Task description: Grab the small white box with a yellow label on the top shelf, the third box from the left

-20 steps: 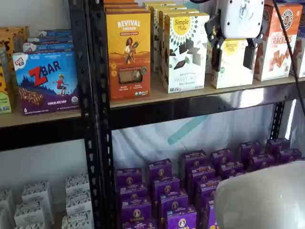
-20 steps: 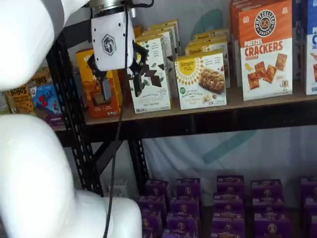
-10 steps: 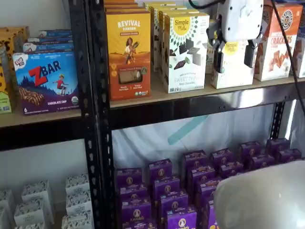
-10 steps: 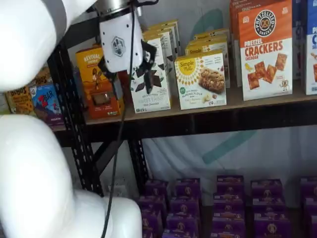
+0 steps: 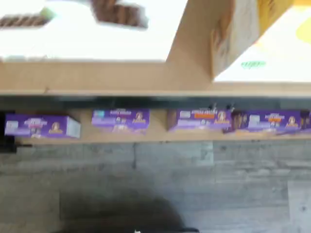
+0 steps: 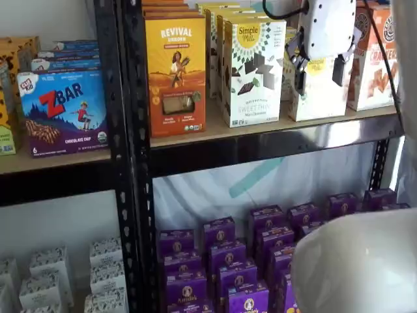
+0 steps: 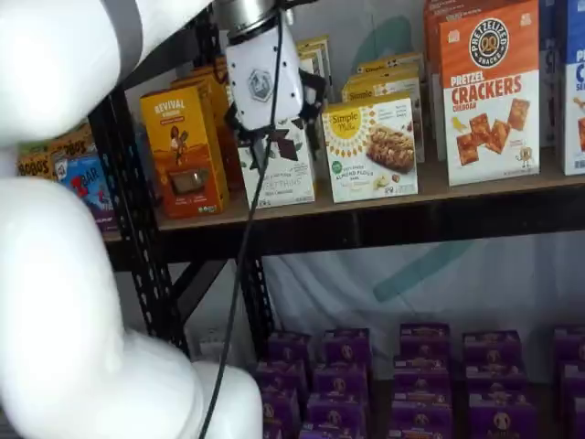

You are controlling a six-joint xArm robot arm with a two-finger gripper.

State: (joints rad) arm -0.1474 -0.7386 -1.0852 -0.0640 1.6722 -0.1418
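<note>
The small white box (image 6: 319,98) with a yellow sunburst label stands on the top shelf (image 6: 260,128), right of a taller white carton patterned with dark squares (image 6: 251,72). It also shows in a shelf view (image 7: 370,146) and, blurred, in the wrist view (image 5: 272,53). My gripper (image 6: 319,73) hangs in front of the box's upper part. Its two black fingers stand apart, the box face shows between them, and they hold nothing. In a shelf view the gripper (image 7: 274,137) overlaps the patterned carton (image 7: 283,169), still short of the shelf front (image 7: 411,224).
An orange Revival box (image 6: 174,72) stands left of the patterned carton, and an orange cracker box (image 7: 489,91) right of the small box. Black uprights (image 6: 133,156) frame the bay. Purple boxes (image 6: 228,261) fill the lower level. My white arm fills one view's left side (image 7: 55,274).
The gripper has moved sideways toward the small white box and come down a little. Its fingers stay apart. No box has moved.
</note>
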